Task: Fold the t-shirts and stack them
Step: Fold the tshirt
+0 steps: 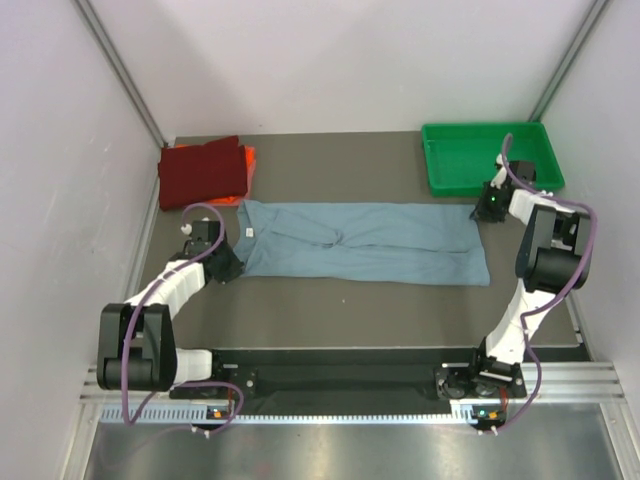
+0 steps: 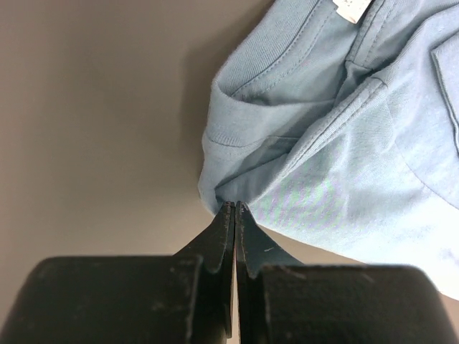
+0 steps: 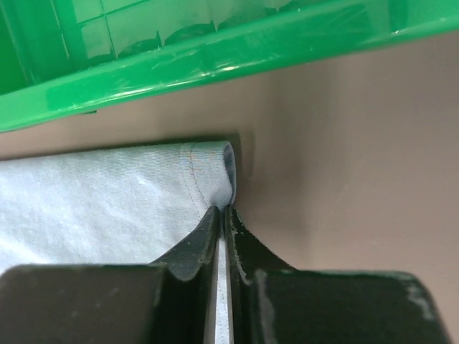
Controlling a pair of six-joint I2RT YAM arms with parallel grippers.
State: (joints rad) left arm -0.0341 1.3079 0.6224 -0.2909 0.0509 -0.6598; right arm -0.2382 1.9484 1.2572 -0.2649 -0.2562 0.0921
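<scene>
The grey-blue t-shirt (image 1: 365, 243) lies folded lengthwise into a long strip across the middle of the table. My left gripper (image 1: 232, 262) is shut on its near left corner, seen in the left wrist view (image 2: 234, 208) pinching the cloth (image 2: 337, 143) at the tips. My right gripper (image 1: 482, 211) is shut on the far right hem corner (image 3: 208, 172), with cloth between its fingertips (image 3: 222, 211). The dark red t-shirt (image 1: 202, 171) lies folded at the far left on top of the orange t-shirt (image 1: 249, 160), of which only an edge shows.
A green plastic tray (image 1: 487, 157) stands at the far right, its rim (image 3: 186, 61) just beyond my right gripper. White walls close the table in on the left, back and right. The arm bases sit on a rail at the near edge.
</scene>
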